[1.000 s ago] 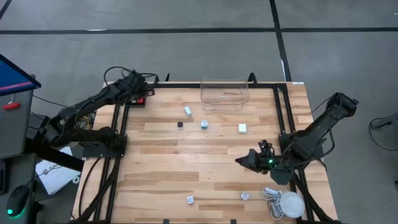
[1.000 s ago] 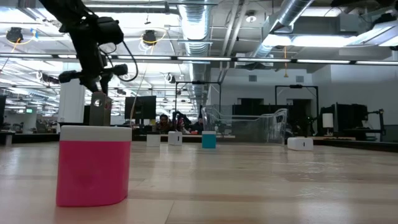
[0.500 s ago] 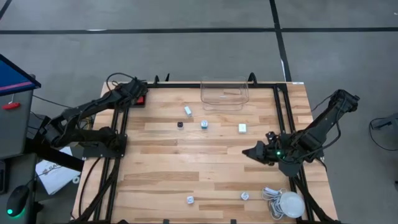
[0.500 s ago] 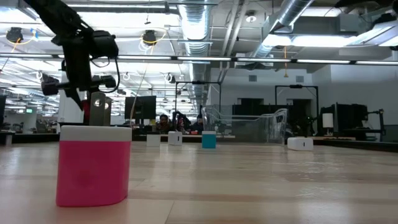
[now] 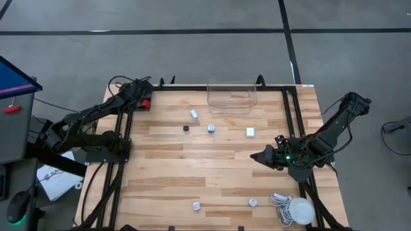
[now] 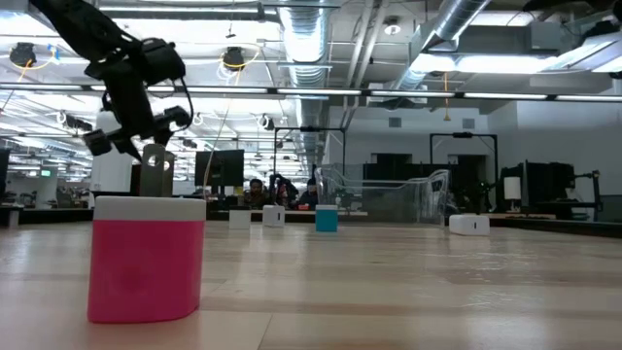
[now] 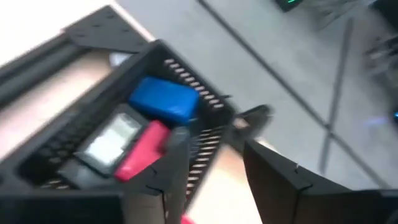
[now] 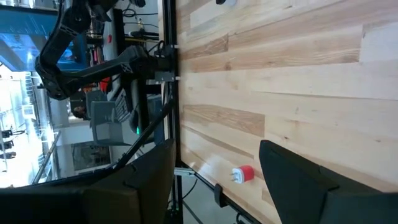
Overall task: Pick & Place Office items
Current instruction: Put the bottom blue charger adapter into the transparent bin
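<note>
The pale wooden plank worktop (image 5: 192,167) carries a clear plastic open bin (image 5: 232,96) at its far edge and a big white round bulb with coiled cable (image 5: 299,211) at its near right corner. The left arm reaches to the far left corner, where its claw (image 5: 142,94) hangs over a black slotted tray (image 7: 93,149) holding a blue block (image 7: 165,99), a red block (image 7: 142,151) and a grey-faced piece; its fingers stand spread with nothing between them. The right claw (image 5: 255,156) hovers over the right side of the worktop, fingers spread and empty.

The small office items are scattered: a white block (image 5: 250,132), a pale blue block (image 5: 210,128), a white piece (image 5: 194,113) and a tiny black piece (image 5: 186,128) mid-table, two silvery pieces (image 5: 196,206) near the front edge.
</note>
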Available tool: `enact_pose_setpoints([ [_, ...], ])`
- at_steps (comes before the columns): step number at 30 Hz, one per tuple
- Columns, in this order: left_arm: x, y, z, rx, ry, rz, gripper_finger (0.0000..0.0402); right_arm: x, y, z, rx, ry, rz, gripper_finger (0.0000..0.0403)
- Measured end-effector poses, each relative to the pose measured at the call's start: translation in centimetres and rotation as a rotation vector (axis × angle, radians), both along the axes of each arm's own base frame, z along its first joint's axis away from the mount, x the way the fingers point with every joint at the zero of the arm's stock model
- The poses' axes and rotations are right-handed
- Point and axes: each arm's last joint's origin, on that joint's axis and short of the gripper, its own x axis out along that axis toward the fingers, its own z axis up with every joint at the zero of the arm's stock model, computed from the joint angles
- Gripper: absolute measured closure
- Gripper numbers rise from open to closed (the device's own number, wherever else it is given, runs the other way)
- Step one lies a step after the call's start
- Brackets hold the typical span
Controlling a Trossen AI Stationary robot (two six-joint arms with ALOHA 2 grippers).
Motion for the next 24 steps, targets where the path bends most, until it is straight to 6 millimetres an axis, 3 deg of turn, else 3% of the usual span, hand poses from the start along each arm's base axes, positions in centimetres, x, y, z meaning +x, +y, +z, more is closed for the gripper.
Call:
enact_pose_setpoints([
  [5, 0.8, -0.8, 2.3, 0.117, -0.056, -0.195, 0.0225, 0.0, 0.0, 0.1, -0.006, -0.004, 0.006, 0.0178],
  [15, 4.0, -4.8, 6.8, 0.42, -0.17, -0.991, 0.0218, 0.5, -0.6, -0.3, -0.044, 0.078, 0.068, 0.0178],
  [24, 5.8, -7.8, 8.4, 0.623, -0.18, -1.224, 0.0218, 2.8, -2.6, -0.4, -0.005, 0.195, 0.311, 0.0178],
])
